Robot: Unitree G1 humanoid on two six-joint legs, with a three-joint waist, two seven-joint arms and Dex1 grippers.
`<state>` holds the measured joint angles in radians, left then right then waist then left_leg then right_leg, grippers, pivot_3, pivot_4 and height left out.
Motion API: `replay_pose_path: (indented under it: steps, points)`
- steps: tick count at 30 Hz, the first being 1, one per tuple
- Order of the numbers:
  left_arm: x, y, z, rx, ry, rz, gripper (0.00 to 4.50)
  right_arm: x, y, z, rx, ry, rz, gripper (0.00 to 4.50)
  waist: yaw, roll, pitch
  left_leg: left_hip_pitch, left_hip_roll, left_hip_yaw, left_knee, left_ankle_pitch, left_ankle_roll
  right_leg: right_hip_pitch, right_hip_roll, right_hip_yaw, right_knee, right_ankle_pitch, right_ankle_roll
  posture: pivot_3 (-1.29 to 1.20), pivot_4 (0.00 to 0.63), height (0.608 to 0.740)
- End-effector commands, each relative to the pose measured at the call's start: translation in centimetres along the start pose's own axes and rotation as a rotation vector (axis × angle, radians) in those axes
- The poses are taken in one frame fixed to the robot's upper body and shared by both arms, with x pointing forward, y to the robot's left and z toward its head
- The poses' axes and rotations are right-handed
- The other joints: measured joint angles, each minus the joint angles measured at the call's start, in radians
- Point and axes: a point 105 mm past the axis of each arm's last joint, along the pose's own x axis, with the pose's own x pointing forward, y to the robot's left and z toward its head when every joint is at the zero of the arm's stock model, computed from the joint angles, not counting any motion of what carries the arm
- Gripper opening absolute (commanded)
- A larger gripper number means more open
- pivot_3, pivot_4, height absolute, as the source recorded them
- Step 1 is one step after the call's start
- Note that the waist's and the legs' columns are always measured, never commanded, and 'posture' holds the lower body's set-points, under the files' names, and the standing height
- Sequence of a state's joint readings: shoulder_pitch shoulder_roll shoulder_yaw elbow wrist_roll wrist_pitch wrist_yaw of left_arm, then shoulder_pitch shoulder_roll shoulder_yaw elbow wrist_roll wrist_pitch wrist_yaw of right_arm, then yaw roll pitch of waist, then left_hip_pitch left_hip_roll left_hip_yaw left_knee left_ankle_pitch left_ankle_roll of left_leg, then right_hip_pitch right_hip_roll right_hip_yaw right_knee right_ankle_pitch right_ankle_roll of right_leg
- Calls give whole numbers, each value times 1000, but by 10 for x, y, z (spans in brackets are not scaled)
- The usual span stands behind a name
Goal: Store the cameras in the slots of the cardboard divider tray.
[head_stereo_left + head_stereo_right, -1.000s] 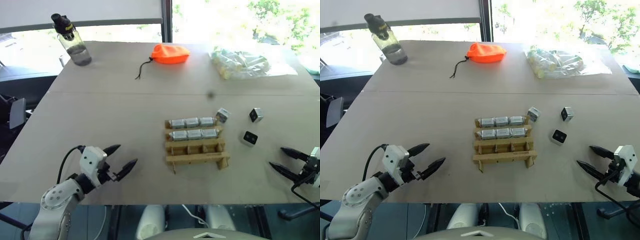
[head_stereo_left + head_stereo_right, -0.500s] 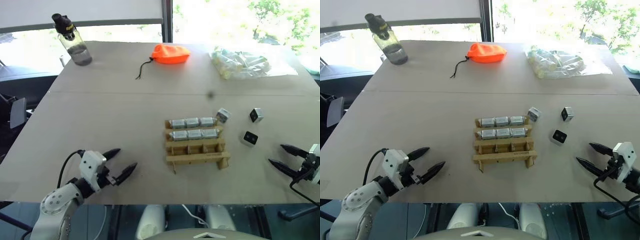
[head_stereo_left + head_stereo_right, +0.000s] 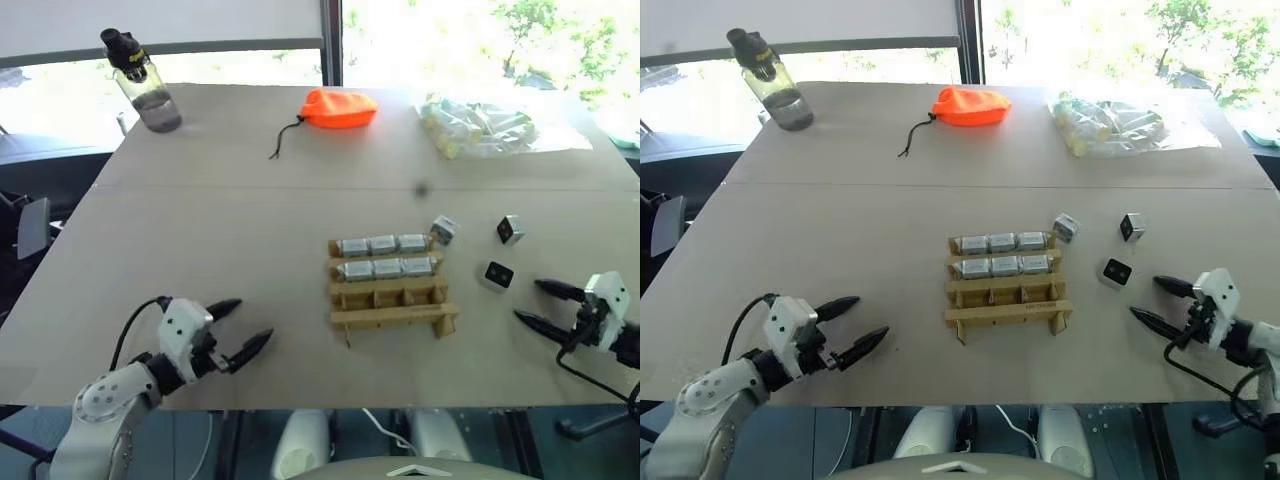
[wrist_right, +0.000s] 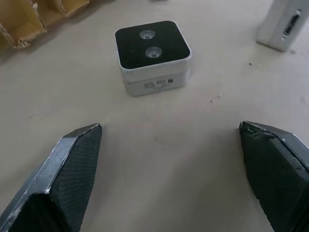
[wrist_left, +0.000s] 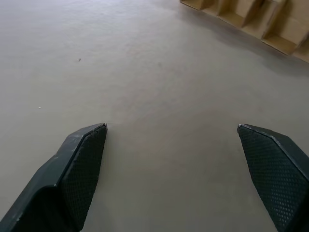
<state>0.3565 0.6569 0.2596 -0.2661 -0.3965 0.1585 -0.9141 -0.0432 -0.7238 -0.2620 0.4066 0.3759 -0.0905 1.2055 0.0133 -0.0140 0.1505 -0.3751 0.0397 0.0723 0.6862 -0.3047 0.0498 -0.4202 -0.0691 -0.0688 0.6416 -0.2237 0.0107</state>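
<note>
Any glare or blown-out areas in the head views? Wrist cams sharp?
Head views: windows behind the table are blown out, washing out the plastic-wrapped packets. Right wrist view: nearest camera is crisp, lenses readable. Left wrist view: even light, cardboard divider tray casts a soft shadow.

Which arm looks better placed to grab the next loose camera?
The right. Its open gripper points at the nearest loose camera beside the tray; the left gripper sits across the table.

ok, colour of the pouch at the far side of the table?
Bright orange pouch with a dark drawstring; clearest in the right eye view.
</note>
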Motion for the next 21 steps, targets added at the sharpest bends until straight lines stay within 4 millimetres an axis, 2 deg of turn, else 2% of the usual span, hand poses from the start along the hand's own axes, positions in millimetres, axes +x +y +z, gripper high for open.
replay_pose_path:
  steps: [1,6,12,16,21]
  points:
    - [0,-9,17,52,-28,-114,4485,12,1,8,-27,-6,18,4500,0,1,0,0,0,0,0,0,0,0,1,0,0,0,0,0,150,726]
    - [-2,-16,47,127,-55,-257,4485,30,0,21,-41,-51,23,4500,0,0,1,-1,0,0,0,0,0,-1,2,0,0,0,0,0,150,726]
    - [0,-24,82,220,-76,-376,4485,39,5,23,-42,-61,43,4500,0,1,2,-2,0,0,0,3,-4,-1,3,0,0,2,3,0,150,726]
    - [0,-28,92,239,-71,-425,4485,39,7,20,-40,-57,48,4500,-2,1,2,-2,-1,1,0,3,-5,-1,3,1,-1,2,4,0,150,726]
    - [-2,-30,93,254,-52,-451,4485,38,7,18,-43,-59,44,4500,-1,1,2,-2,0,0,0,3,-5,-1,5,1,-1,2,4,0,150,726]
